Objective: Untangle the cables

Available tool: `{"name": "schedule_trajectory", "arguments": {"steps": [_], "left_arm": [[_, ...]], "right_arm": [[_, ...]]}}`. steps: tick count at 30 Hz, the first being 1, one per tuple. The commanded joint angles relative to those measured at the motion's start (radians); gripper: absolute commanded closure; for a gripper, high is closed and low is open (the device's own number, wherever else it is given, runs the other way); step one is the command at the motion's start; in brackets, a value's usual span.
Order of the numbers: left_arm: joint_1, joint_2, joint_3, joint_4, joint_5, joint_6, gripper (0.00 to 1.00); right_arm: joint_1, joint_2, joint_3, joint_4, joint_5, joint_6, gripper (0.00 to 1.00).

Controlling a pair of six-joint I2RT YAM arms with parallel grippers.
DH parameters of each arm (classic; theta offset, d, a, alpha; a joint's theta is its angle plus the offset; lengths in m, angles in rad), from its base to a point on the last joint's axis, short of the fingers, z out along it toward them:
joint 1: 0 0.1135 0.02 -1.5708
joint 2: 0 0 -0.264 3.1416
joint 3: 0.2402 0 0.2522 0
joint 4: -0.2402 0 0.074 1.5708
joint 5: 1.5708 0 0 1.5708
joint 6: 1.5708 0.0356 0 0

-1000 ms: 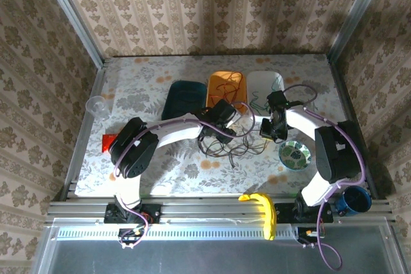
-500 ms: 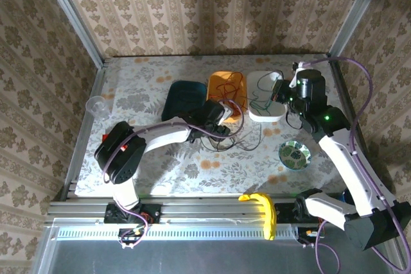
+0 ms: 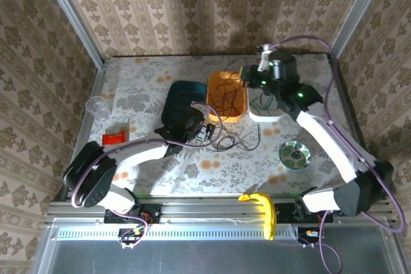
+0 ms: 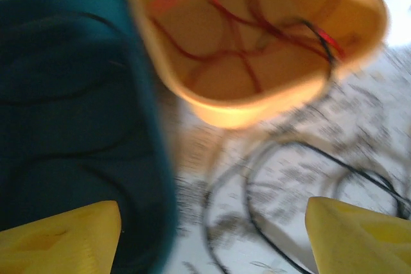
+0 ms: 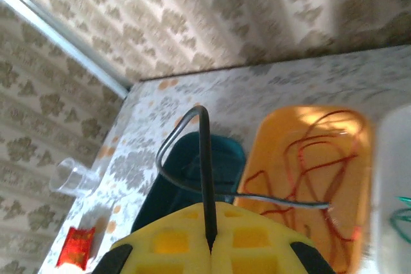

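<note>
My left gripper (image 4: 212, 229) hangs released low over the flowered tablecloth (image 3: 148, 88), its yellow fingers (image 4: 64, 242) spread wide with nothing between them. Just ahead of it the thin black cable (image 4: 289, 158) lies in loose loops on the cloth, close against the near side of the shallow orange plastic tray (image 4: 257, 94). Off to the right at about that depth sits a small round patterned bowl (image 3: 294, 153), and off to the left a flat red packet (image 3: 114, 138).

The dark teal plastic tray (image 4: 64, 94) sits just beside the orange one on its left. The thin red cable (image 3: 225, 94) is coiled inside the orange tray, and the thin green cable (image 3: 262, 102) lies in the white rectangular plastic tray (image 3: 266, 116) to its right. A clear plastic cup (image 3: 96, 105) stands near the left edge.

Farthest out, my right gripper (image 5: 210, 248) is raised above the far ends of the orange and white trays, clenched on a dark wire strand (image 5: 204, 158) that rises from between its pads and bends over toward the orange tray. I cannot tell whether that strand belongs to the loops on the cloth.
</note>
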Motion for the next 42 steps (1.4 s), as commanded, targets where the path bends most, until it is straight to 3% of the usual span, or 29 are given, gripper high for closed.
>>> {"name": "schedule_trajectory", "arguments": {"steps": [1,4,6,14,15,17,19,22,25,29,33,35,42], "left_arm": [[0.015,-0.11,-0.032,0.027,-0.339,-0.109,0.21],[0.036,-0.181,-0.04,-0.083,-0.559,-0.18,0.2],[0.062,-0.219,-0.048,-0.149,-0.628,-0.211,0.19],[0.121,-0.295,-0.089,-0.194,-0.625,-0.207,0.19],[0.123,-0.296,-0.089,-0.194,-0.62,-0.203,0.19],[0.123,-0.292,-0.087,-0.19,-0.599,-0.191,0.19],[0.124,-0.285,-0.087,-0.158,-0.544,-0.152,0.19],[0.121,-0.265,-0.083,-0.088,-0.408,-0.073,0.19],[0.117,-0.225,-0.067,-0.034,-0.226,-0.015,0.19],[0.072,-0.123,-0.012,0.008,0.078,0.092,0.19],[-0.021,0.032,0.095,-0.07,0.31,0.236,0.19],[-0.064,0.115,0.15,-0.129,0.35,0.293,0.2],[-0.129,0.327,0.272,-0.175,0.288,0.365,0.21]], "right_arm": [[0.04,0.117,0.075,0.018,-0.086,0.022,1.0],[0.062,0.241,0.157,0.04,-0.132,0.049,1.0],[0.076,0.336,0.226,0.034,-0.158,0.063,1.0],[0.118,0.672,0.47,-0.035,-0.199,0.092,1.0],[0.118,0.701,0.495,-0.045,-0.203,0.096,0.96],[0.118,0.76,0.554,-0.077,-0.229,0.098,0.72],[0.118,0.79,0.613,-0.147,-0.209,0.08,0.55],[0.117,0.734,0.603,-0.191,-0.098,0.017,0.44],[0.108,0.61,0.509,-0.192,0.038,-0.042,0.42],[0.077,0.378,0.263,-0.12,0.139,-0.068,0.42],[0.027,0.171,0.023,-0.105,0.203,-0.047,0.42],[-0.005,0.095,-0.072,-0.107,0.21,-0.027,0.42],[-0.073,-0.058,-0.264,-0.113,0.219,0.021,0.43]]}}
